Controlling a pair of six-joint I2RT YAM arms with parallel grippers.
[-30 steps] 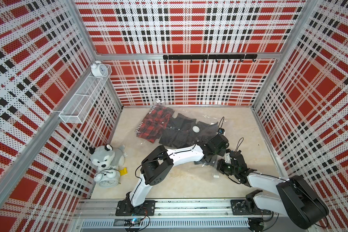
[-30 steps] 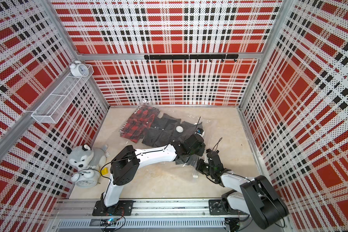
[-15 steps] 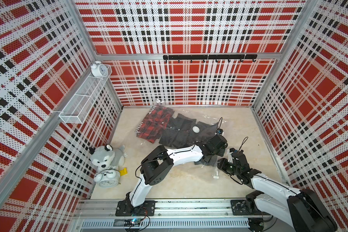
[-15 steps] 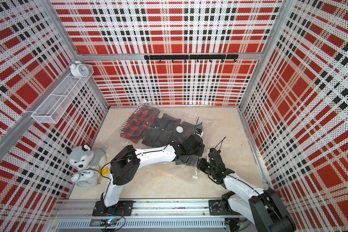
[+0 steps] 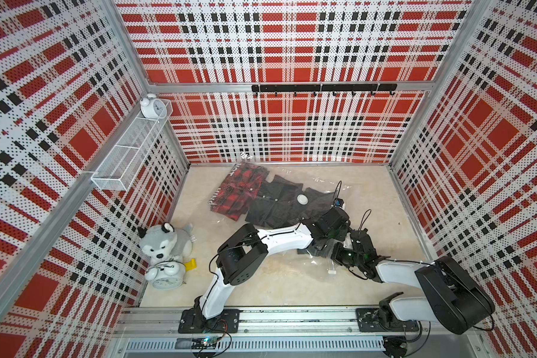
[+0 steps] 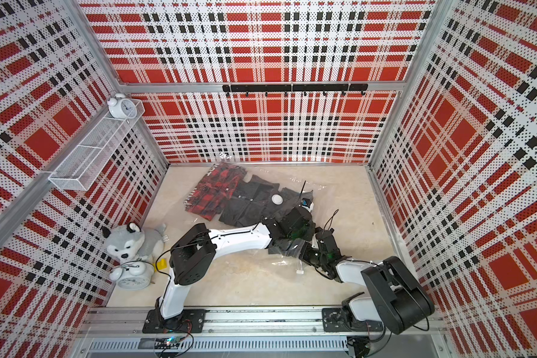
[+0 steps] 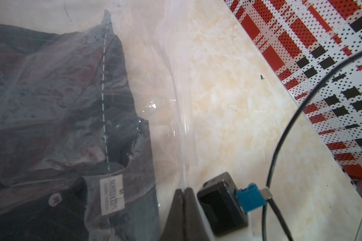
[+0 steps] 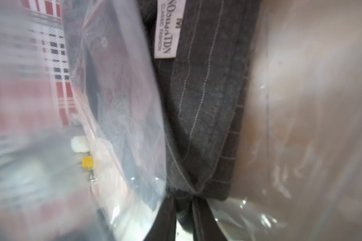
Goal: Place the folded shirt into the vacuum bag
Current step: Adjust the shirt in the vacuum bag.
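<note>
A white woven label (image 8: pixel 167 31) reading "M" and "CLASSIC FASHION" sits just ahead of the right end effector (image 8: pixel 184 200). This arm reaches low and pinches the grey pinstriped folded shirt (image 8: pixel 207 114), which lies between the crinkly clear walls of the vacuum bag (image 7: pixel 171 62). The left end effector (image 7: pixel 183 191), close beside it, is pressed together on the bag's film above the marbled worktop (image 7: pixel 228 104).

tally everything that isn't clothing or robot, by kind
alarm clocks: 2
plush husky: 1
yellow block: 1
vacuum bag: 1
wire basket: 1
hook rail: 1
total: 7
</note>
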